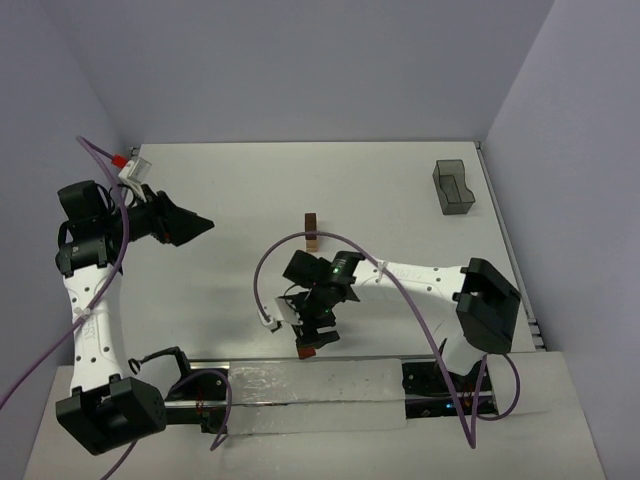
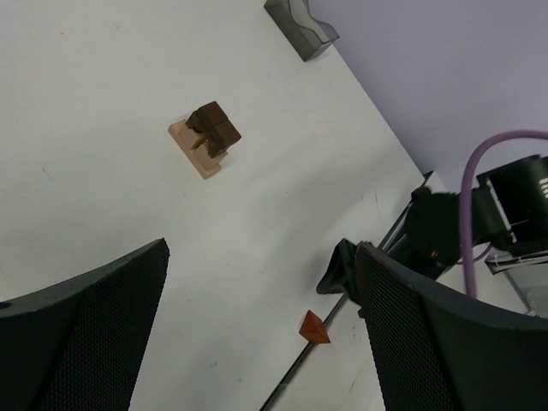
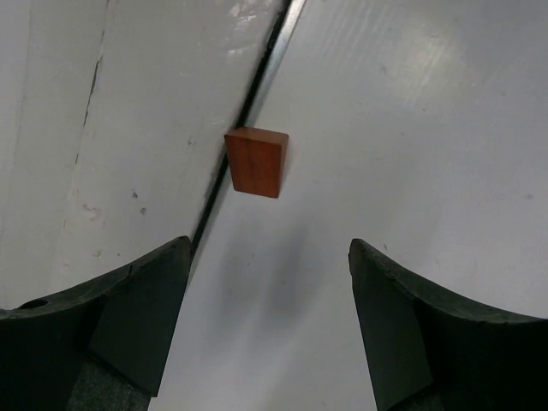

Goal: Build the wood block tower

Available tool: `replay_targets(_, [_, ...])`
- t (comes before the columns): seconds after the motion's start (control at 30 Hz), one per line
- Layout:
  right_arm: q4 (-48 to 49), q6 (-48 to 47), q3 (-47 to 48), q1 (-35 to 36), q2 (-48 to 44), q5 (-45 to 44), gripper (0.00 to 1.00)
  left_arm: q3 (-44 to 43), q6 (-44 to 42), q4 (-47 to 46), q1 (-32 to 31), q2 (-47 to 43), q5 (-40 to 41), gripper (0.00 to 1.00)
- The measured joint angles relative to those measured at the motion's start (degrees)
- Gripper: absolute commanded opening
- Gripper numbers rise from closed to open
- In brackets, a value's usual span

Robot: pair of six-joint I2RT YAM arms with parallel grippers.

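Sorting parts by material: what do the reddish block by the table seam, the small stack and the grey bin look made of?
Reddish block: likely wood, faint grain lines, smooth matte faces.
Wood block tower: wood too by its look, tan base under dark brown pieces.
Grey bin: seemingly plastic, smoky and translucent.

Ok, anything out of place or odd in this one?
One thing: a lone reddish-brown wooden block lies beside the dark seam at the near edge, far from the small stack of tan and dark brown wooden blocks. The right end effector hangs open above it. Nothing looks spilled or damaged.
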State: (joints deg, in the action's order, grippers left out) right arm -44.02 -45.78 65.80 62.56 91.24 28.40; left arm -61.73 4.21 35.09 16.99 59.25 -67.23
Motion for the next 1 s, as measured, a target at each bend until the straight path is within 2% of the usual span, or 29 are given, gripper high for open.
replay_targets(0.3, [3.12,1.82,0.35,2.8,6.2,-1.09,0.82,0.91,3.91,-2.24,0.0,-4.08,-1.86,0.95])
replay_targets(1.0, [6.39,7.39,0.52,6.32,8.63,-3.94,0.79,0.96,10.7,-7.48,0.0,-3.05,-1.58,0.96])
